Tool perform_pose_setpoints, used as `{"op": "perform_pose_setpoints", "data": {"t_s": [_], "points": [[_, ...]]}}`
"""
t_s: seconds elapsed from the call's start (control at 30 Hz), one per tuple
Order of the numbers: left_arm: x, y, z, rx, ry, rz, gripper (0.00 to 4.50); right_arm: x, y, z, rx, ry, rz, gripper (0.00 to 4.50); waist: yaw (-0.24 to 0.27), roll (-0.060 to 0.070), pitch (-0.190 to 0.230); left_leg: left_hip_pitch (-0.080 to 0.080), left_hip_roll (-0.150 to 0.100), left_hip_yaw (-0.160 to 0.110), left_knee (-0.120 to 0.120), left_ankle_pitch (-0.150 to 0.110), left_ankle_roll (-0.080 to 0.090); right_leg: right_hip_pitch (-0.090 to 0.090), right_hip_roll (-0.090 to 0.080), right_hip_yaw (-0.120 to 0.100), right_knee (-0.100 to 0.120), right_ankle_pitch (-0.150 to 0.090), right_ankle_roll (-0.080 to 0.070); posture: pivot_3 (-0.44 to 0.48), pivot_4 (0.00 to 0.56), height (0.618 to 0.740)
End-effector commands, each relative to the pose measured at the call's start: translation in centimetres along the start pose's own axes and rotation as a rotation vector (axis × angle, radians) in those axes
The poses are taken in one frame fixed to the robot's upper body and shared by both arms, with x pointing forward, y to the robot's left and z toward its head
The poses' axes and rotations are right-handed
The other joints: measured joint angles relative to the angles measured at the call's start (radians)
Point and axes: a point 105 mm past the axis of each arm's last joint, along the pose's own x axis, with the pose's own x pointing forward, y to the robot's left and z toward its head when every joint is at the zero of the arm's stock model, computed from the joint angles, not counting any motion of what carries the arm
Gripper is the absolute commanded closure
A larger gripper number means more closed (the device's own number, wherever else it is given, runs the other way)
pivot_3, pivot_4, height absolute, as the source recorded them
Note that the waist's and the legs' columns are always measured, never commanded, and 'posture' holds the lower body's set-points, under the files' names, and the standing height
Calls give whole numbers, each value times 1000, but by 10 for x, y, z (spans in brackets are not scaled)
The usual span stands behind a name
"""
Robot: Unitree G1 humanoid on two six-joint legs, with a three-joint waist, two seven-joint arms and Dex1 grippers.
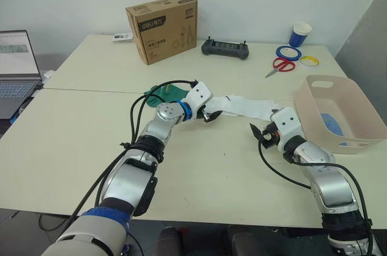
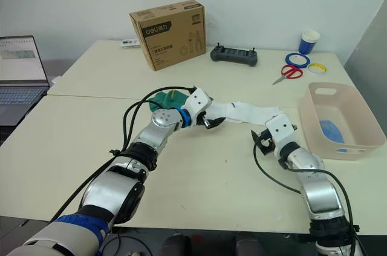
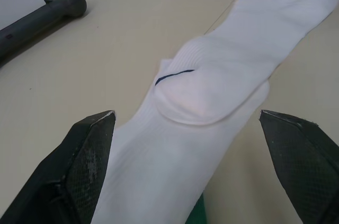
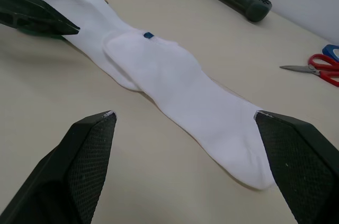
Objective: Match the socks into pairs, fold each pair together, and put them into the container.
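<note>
Two white socks [image 4: 159, 70] overlapped end to end; I've both grippers, left gripper [image 3: 185, 128] and right gripper [image 4: 185, 155], spread wide, one per end. Risk: a pinch catches one layer and the pair separates.

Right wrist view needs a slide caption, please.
Open right gripper faces overlapped white socks on the table.

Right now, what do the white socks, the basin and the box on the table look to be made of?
The white socks look like soft knit fabric: fine ribbing and limp folds show in the left wrist view. The basin looks like smooth, matte moulded plastic, judging by its rounded corners and cut-out handle slot. The box looks like plain brown cardboard with printed markings and creased edges.
</note>
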Motion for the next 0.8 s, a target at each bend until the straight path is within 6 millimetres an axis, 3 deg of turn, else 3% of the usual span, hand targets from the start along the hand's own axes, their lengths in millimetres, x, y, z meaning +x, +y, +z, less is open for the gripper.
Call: {"op": "perform_pose_setpoints", "data": {"t_s": [0.03, 0.23, 0.4, 0.6, 0.7, 0.8], "points": [[-2, 11, 13, 5, -54, 40, 0, -6, -7, 14, -22, -47, -36, 19, 0, 0, 0, 0, 0, 0, 0, 0, 0, 0, 0, 0, 0, 0, 0, 0, 150, 740], [-25, 16, -17, -14, 3, 72, 0, -6, -5, 11, -14, -37, -30, 19, -7, 0, 0, 1, 0, 0, 0, 0, 0, 0, 0, 0, 0, 0, -1, 0, 150, 740], [-21, 10, -28, -8, 61, 68, 0, 1, -1, 16, -11, -48, 0, 19, 4, 0, 0, 0, 0, -1, 1, 0, 0, 0, 0, -1, 1, 1, -1, 0, 150, 740], [-20, 21, -34, 42, 140, 108, 0, 0, -4, 16, -11, -45, -4, 19, 4, 0, 0, 0, 0, 0, 1, 0, 0, 0, 0, -1, 0, 1, 1, 0, 150, 740], [-17, 21, -33, 44, 145, 109, 561, -2, -4, 14, -9, -39, -5, 0, 4, 0, 0, 0, 0, -1, 1, 0, 0, 0, 0, -1, 0, 1, 1, 0, 150, 740], [-13, 21, -29, 20, 137, 113, 1478, -3, -1, 13, -5, -36, -4, 0, 3, 0, 0, 0, 0, 0, 1, 0, 0, 0, 0, -1, 0, 1, 0, 0, 150, 740]]}}
